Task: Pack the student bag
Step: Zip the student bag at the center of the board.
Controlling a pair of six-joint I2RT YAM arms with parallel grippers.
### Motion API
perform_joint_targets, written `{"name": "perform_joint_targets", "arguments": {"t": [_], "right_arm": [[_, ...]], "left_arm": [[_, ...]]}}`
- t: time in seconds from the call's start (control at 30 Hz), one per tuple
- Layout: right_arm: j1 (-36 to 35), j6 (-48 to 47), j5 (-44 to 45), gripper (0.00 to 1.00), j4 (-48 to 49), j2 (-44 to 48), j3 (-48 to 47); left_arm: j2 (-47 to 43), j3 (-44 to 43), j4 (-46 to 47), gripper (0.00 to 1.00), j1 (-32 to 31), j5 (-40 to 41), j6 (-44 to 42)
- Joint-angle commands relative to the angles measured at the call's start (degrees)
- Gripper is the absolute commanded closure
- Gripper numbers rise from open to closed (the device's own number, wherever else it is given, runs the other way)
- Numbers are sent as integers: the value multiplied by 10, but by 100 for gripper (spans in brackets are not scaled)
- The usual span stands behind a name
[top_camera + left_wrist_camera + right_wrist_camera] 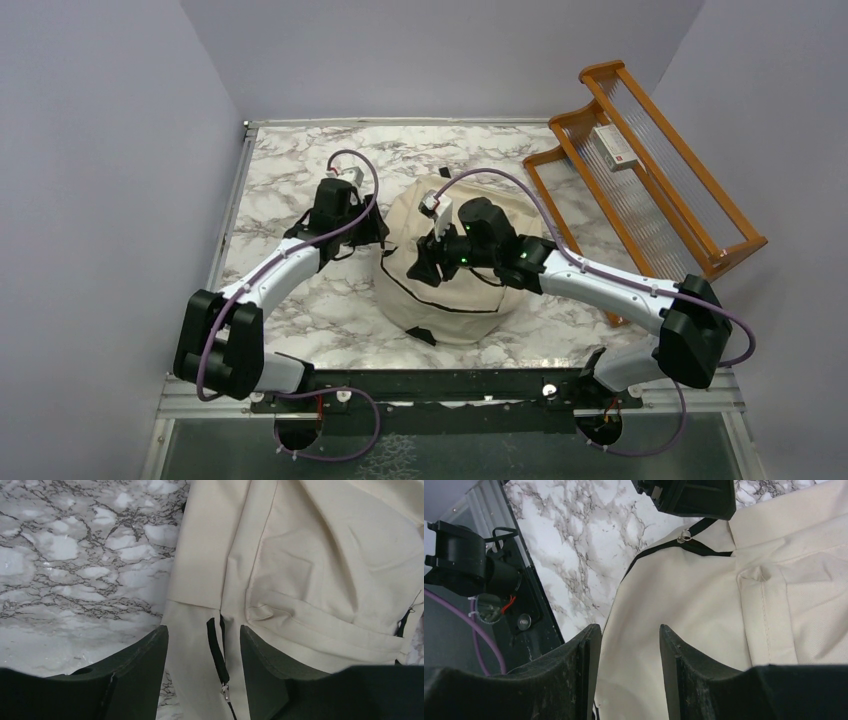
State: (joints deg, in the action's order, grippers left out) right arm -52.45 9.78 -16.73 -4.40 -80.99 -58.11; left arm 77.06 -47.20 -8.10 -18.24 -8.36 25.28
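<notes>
We see the bag [445,275] in the middle of the desk [290,170], its long side running from near to far.
Our left pincer [204,631] is half open with the black zip [216,650] between its fingers; our right pincer [629,628] is half open over the cloth, holding nothing.

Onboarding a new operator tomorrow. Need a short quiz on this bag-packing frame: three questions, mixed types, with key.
1. True or false: the left claw is open, with a zipper pull showing between its fingers.
2. The orange rack stands on which side of the student bag? A) left arm's B) right arm's C) near edge
3. Fill in: the bag's zippers are ___.
Key: 1 true; 2 B; 3 black.
</notes>
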Motion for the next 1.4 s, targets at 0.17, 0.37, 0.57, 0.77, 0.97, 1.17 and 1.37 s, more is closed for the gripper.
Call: {"name": "perform_joint_targets", "arguments": {"t": [0.17, 0.37, 0.57, 0.77, 0.97, 1.17, 1.37], "right_arm": [[-3, 7, 14, 49, -3, 16, 5], [-3, 9, 10, 49, -3, 11, 8], [-2, 9, 12, 49, -1, 11, 8], [-2, 9, 11, 49, -2, 11, 10], [-3, 6, 8, 49, -3, 8, 8], [-3, 7, 9, 48, -6, 7, 1], [-3, 24, 0, 42, -22, -12, -23]], "left_arm": [[35, -26, -6, 51, 0, -39, -5], [39, -30, -1, 57, 0, -44, -11], [47, -29, 0, 60, 0, -49, -16], [50, -26, 4, 68, -2, -54, -15], [49, -25, 9, 86, -3, -62, -18], [39, -24, 10, 100, -3, -63, -25], [20, -25, 15, 100, -3, -63, -29]]}}
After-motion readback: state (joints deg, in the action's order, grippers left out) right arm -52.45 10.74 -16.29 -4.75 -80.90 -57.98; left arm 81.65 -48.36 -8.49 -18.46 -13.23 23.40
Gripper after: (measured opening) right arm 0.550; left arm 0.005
